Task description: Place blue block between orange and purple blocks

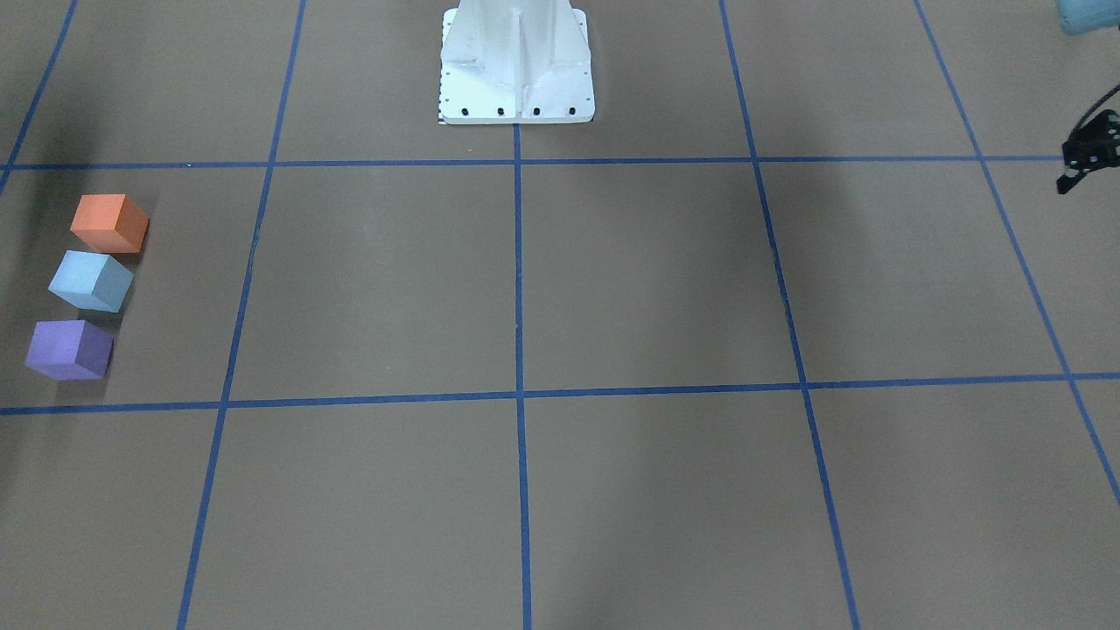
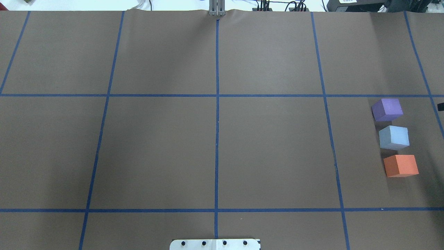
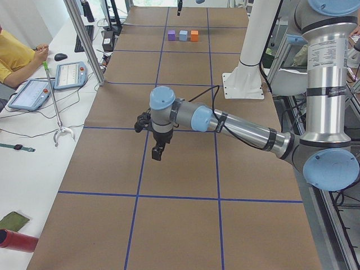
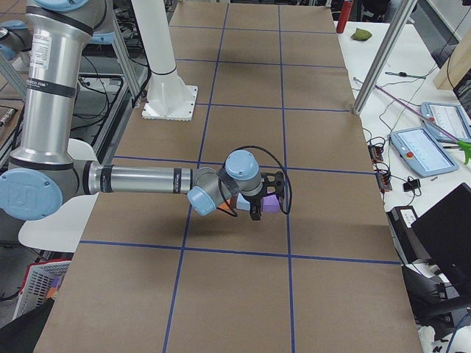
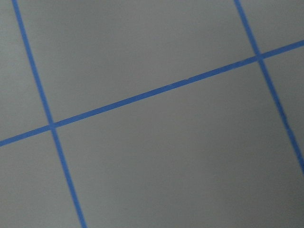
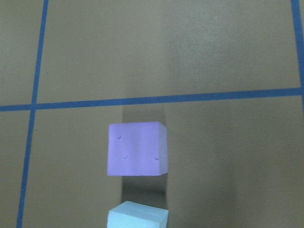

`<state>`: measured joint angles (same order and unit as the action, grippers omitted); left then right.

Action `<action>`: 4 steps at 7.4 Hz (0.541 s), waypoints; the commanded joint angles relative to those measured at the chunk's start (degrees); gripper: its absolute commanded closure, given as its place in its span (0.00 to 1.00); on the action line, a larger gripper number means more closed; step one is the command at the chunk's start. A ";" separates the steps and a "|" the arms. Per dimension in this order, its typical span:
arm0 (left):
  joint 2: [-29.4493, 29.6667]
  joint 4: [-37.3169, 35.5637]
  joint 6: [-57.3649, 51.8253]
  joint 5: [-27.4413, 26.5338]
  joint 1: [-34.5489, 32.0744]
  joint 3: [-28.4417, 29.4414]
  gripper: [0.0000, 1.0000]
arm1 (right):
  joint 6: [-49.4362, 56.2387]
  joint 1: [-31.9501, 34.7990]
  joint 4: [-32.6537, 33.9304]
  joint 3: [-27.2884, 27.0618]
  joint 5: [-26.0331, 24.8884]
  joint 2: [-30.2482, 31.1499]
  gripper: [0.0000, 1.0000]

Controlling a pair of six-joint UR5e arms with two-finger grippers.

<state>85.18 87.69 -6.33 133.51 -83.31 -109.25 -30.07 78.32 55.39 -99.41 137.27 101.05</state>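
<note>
The orange block (image 1: pixel 109 223), the light blue block (image 1: pixel 92 281) and the purple block (image 1: pixel 70 349) stand in a row on the brown table, apart from each other, with the blue one in the middle. In the overhead view they are the purple (image 2: pixel 387 109), blue (image 2: pixel 394 137) and orange (image 2: pixel 401 165) blocks. My right gripper (image 4: pixel 255 212) hovers above the row; its wrist view looks down on the purple block (image 6: pixel 137 149) and the blue block's top (image 6: pixel 137 216), with no fingers visible. My left gripper (image 3: pixel 158 151) hangs over bare table far from the blocks. Both grippers are open.
The white robot base (image 1: pixel 516 70) stands at the table's middle edge. Blue tape lines (image 2: pixel 216 95) form a grid. Beside the table, a metal post (image 3: pixel 84 39), tablets (image 3: pixel 70 75), a seated person (image 3: pixel 14 53) and a red bottle (image 3: pixel 17 241).
</note>
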 commanded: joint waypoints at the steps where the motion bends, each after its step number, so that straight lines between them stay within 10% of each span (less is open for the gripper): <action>1: -1.93 0.20 -6.94 1.41 -5.54 5.01 0.00 | 10.26 4.55 9.78 -2.96 0.63 0.02 0.00; 4: -5.29 0.29 -6.59 1.49 -7.92 5.80 0.00 | 18.53 8.06 20.00 -6.15 0.63 0.63 0.00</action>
<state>80.66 87.97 -13.13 135.11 -90.79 -103.88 -15.46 84.63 71.95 -104.78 137.89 101.20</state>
